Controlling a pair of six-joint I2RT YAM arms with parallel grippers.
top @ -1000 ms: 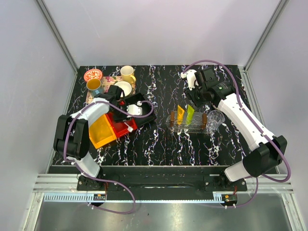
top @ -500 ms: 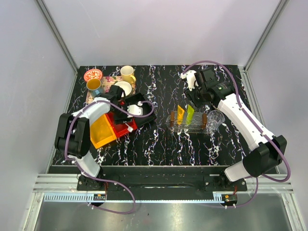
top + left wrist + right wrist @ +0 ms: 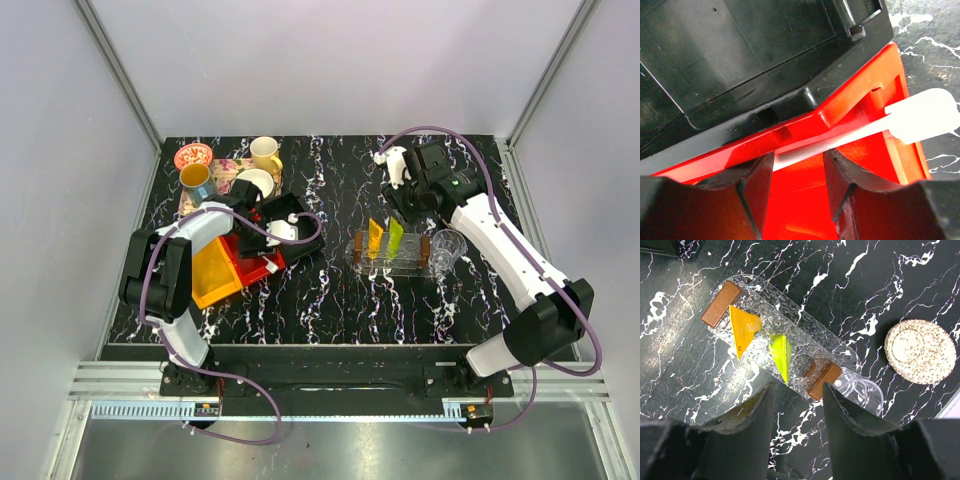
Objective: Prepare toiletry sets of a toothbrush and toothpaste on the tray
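Observation:
The white toothbrush lies slantwise in the red bin, its head over the bin's right end. My left gripper is open down in the red bin, and its fingertips stand on either side of the brush handle. In the top view it is over the red bin. The orange-yellow toothpaste and the lime green toothpaste stand in the clear rack with brown ends, which seems to sit on the clear oval tray. My right gripper is open and empty above the table beside the rack.
A black bin and an orange bin flank the red bin. A floral tray with cups is at the back left. A clear cup stands at the rack's right end. A speckled round disc lies beyond it.
The left arm's elbow has shifted slightly to the right. Both grippers stay in about the same place, still open.

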